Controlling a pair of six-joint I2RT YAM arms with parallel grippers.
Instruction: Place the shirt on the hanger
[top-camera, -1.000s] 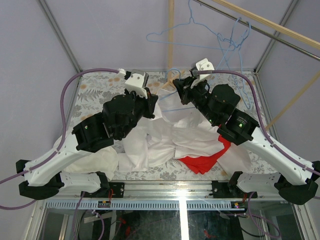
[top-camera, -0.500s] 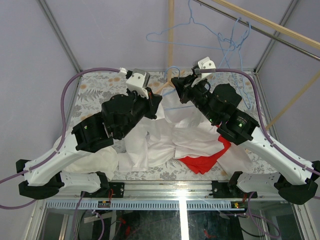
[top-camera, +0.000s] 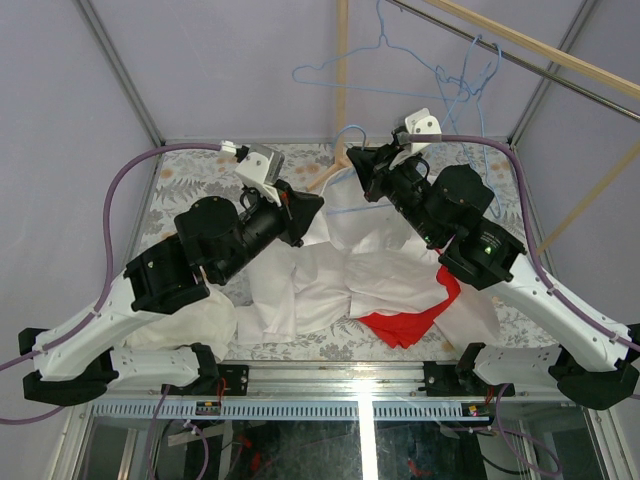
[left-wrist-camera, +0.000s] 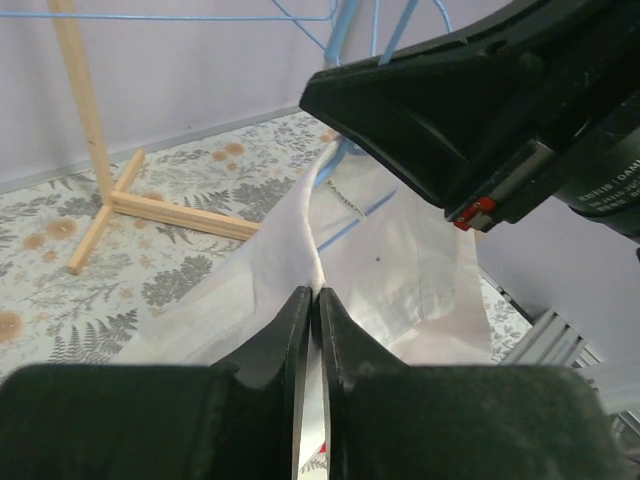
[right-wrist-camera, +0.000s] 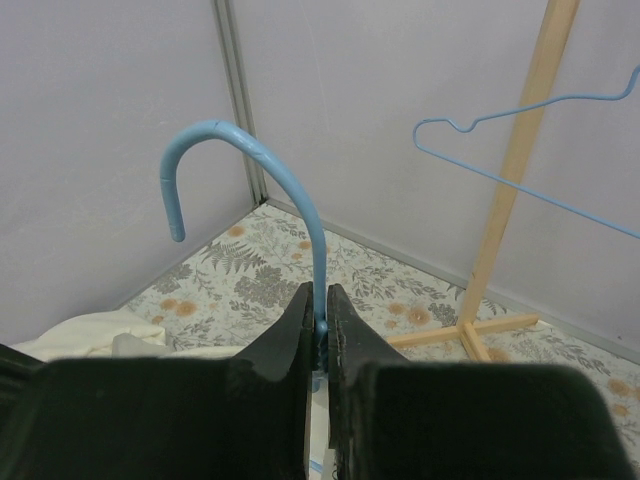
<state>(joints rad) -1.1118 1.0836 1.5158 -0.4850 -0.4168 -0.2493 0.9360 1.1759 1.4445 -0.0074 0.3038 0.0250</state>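
The white shirt (top-camera: 330, 285) lies crumpled mid-table, with one part lifted up between the two grippers. My left gripper (left-wrist-camera: 315, 292) is shut on a folded edge of the shirt (left-wrist-camera: 400, 260); in the top view the left gripper (top-camera: 305, 205) is just left of the raised cloth. My right gripper (right-wrist-camera: 320, 296) is shut on the neck of the blue hanger (right-wrist-camera: 250, 150), below its hook. In the top view the right gripper (top-camera: 357, 162) holds the hanger (top-camera: 346, 135) above the raised cloth. A blue hanger wire (left-wrist-camera: 350, 222) runs against the fabric.
A red cloth (top-camera: 405, 322) pokes out under the shirt at front right, and a cream garment (top-camera: 190, 325) lies at front left. A wooden stand (top-camera: 342, 60) rises at the back, and its foot (left-wrist-camera: 170, 212) rests on the floral table. More blue hangers (top-camera: 470, 75) hang from a metal rail (top-camera: 540, 50).
The left arm has turned at the wrist and risen slightly, still pinching the shirt edge. The right gripper has lifted the hanger slightly up and back, and the raised cloth has risen with it.
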